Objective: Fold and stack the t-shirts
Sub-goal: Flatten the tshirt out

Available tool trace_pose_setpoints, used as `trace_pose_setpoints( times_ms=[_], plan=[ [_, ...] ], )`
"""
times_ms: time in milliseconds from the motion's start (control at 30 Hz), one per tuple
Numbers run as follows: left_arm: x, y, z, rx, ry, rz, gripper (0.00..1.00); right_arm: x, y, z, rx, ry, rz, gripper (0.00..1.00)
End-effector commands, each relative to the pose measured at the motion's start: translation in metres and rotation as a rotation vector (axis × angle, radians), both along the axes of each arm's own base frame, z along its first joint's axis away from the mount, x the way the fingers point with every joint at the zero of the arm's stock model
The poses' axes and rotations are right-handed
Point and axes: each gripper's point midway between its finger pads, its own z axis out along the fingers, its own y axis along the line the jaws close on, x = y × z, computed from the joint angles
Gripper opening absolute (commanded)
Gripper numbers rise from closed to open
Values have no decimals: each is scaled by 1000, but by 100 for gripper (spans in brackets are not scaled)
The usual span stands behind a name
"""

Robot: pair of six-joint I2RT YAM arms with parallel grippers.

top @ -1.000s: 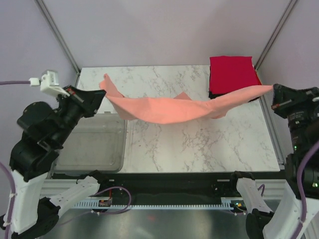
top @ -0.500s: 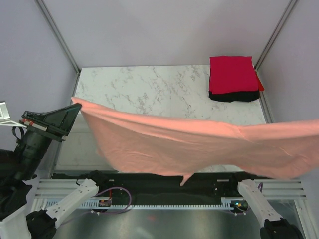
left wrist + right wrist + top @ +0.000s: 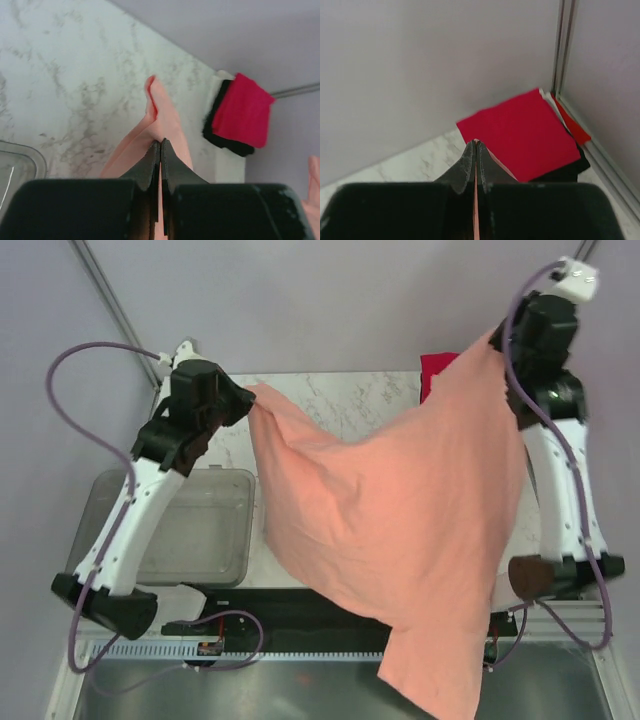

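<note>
The salmon-pink t-shirt (image 3: pixel 390 520) hangs spread in the air between both arms and droops past the table's near edge. My left gripper (image 3: pixel 246 400) is shut on one corner of it; the cloth (image 3: pixel 162 117) pokes out past the closed jaws (image 3: pixel 160 142). My right gripper (image 3: pixel 497 340) is raised high at the back right and is shut on the other corner, a thin pink edge (image 3: pixel 492 159) showing between the jaws (image 3: pixel 476 144). The folded red shirt (image 3: pixel 522 132) lies on a black one (image 3: pixel 565 170) at the back right corner; this stack also shows in the left wrist view (image 3: pixel 240 115).
A grey see-through plastic tub (image 3: pixel 195 530) stands at the table's left near side under my left arm. The marble table (image 3: pixel 350 400) shows behind the hanging shirt. Metal frame posts (image 3: pixel 565 50) run up the back corners.
Both arms swung from high and wide to lower over the table's back. The pink shirt, stretched level before, now hangs as a broad sheet with its tail below the table's near edge.
</note>
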Motion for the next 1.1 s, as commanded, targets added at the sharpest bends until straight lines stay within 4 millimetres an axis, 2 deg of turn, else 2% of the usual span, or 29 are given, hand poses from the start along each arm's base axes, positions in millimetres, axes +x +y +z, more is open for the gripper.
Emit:
trace_pose_setpoints(
  times_ms=[0, 33, 67, 100, 133, 167, 200, 233, 300, 333, 400, 433, 467, 500, 533, 600, 633, 700, 733, 767, 800, 833, 900, 933, 1067],
  plan=[
    [46, 13, -51, -103, 112, 72, 2, 56, -8, -42, -29, 49, -52, 0],
    [58, 10, -65, -102, 120, 65, 8, 85, -7, -75, -32, 110, -46, 0],
    [65, 4, -76, -82, 135, 23, 17, 98, -6, -87, -26, 132, -32, 6],
    [76, -1, -100, -57, 187, 8, 39, 108, -9, -102, -27, 164, -30, 20],
    [81, -4, -107, -44, 200, -10, 60, 121, -8, -126, -27, 215, -25, 73],
    [83, -10, -116, -27, 218, -52, 93, 122, -11, -136, -24, 247, -36, 90],
    [89, -16, -139, -6, 266, -79, 99, 122, -11, -144, -24, 263, -39, 98],
    [90, -20, -149, 18, 283, -121, 100, 118, -11, -157, -19, 287, -39, 98],
    [84, -34, -177, 12, 360, -203, 100, 111, -6, -165, -1, 292, -13, 98],
    [79, -34, -184, 15, 378, -212, 100, 97, -4, -168, 8, 292, -5, 98],
    [67, -35, -194, 20, 397, -207, 100, 80, 4, -171, 33, 294, 31, 98],
    [53, -32, -203, 23, 412, -205, 100, 62, 14, -157, 67, 256, 76, 98],
    [47, -32, -207, 26, 414, -206, 99, 51, 24, -186, 90, 315, 113, 98],
    [35, -35, -220, 36, 434, -216, 99, 40, 41, -194, 114, 328, 166, 98],
    [29, -34, -219, 38, 426, -217, 98, 19, 57, -217, 163, 371, 226, 98],
    [15, -37, -237, 61, 463, -234, 97, -5, 84, -249, 209, 447, 282, 98],
    [10, -38, -243, 79, 471, -241, 96, -26, 93, -283, 264, 520, 295, 98],
    [-3, -43, -262, 111, 514, -262, 95, -49, 113, -316, 294, 600, 334, 98],
    [-5, -44, -270, 129, 528, -260, 95, -64, 117, -347, 302, 671, 328, 98],
    [-9, -47, -277, 142, 544, -270, 95, -71, 118, -362, 314, 707, 316, 98],
    [-16, -54, -291, 162, 578, -290, 95, -77, 122, -376, 314, 745, 319, 98],
    [-19, -57, -298, 172, 595, -298, 95, -83, 123, -403, 314, 820, 313, 98],
    [-23, -64, -316, 195, 638, -304, 95, -84, 124, -426, 301, 885, 314, 98],
    [-23, -66, -321, 196, 649, -306, 95, -79, 125, -445, 301, 921, 317, 98],
    [-14, -74, -342, 217, 688, -314, 95, -61, 115, -485, 372, 977, 322, 98]
  ],
)
